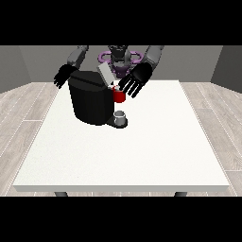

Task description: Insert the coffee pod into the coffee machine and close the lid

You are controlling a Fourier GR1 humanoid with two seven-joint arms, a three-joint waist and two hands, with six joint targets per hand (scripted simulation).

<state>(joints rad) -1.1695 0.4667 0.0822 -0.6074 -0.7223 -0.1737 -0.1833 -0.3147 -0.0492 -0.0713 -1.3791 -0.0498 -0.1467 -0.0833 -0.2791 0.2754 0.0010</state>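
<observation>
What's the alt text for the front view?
A black coffee machine stands on a white table, its grey lid raised above a red pod holder, with a small grey cup on its base. The hand at the view's right hovers open by the holder; the hand at the view's left hangs behind the machine.

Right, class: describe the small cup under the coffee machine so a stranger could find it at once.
Start at the white table and find the big black coffee machine near its far edge. At the machine's foot, on the dark base jutting out to the right, stands a small grey cup. It is the only pale thing low down there; the red part above it sits higher, by the raised lid.
</observation>
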